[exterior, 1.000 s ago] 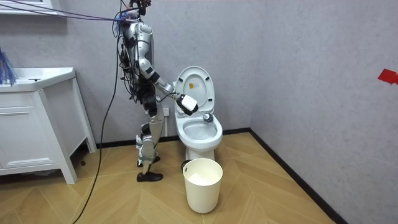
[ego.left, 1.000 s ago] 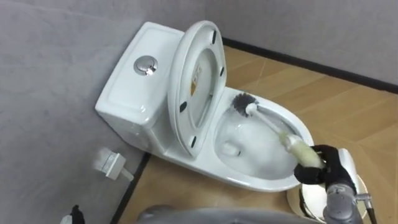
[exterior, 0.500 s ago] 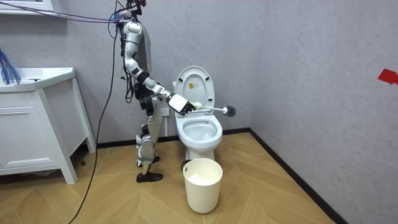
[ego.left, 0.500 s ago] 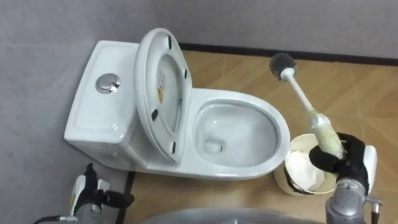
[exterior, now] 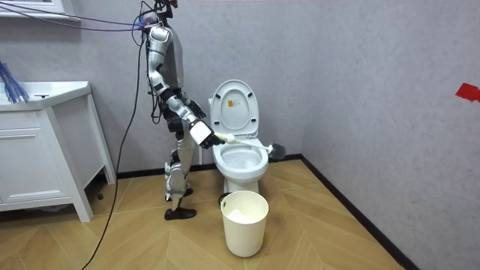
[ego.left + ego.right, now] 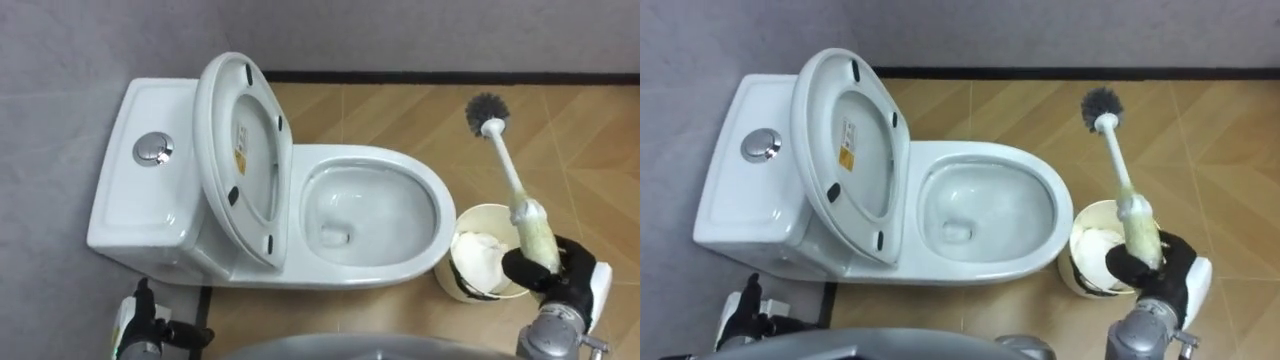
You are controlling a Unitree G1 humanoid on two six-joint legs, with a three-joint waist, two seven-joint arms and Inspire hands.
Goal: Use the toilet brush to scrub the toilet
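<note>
Holding the brush (image 6: 508, 170) right of the toilet (image 6: 385, 156), bristles upper right past the bin (image 6: 458, 291), right hand (image 6: 566, 281) wrapped round its handle. Left hand (image 6: 150, 326) bottom left, honestly can't tell if it's open.

We find the room brightly, evenly lit; the toilet (image 6: 380, 155) carries a soft sheen, with wet gleams inside its bowl; shadows on the wooden floor (image 6: 400, 110) are faint and soft-edged; the grey wall (image 5: 360, 90) is uniformly bright.
</note>
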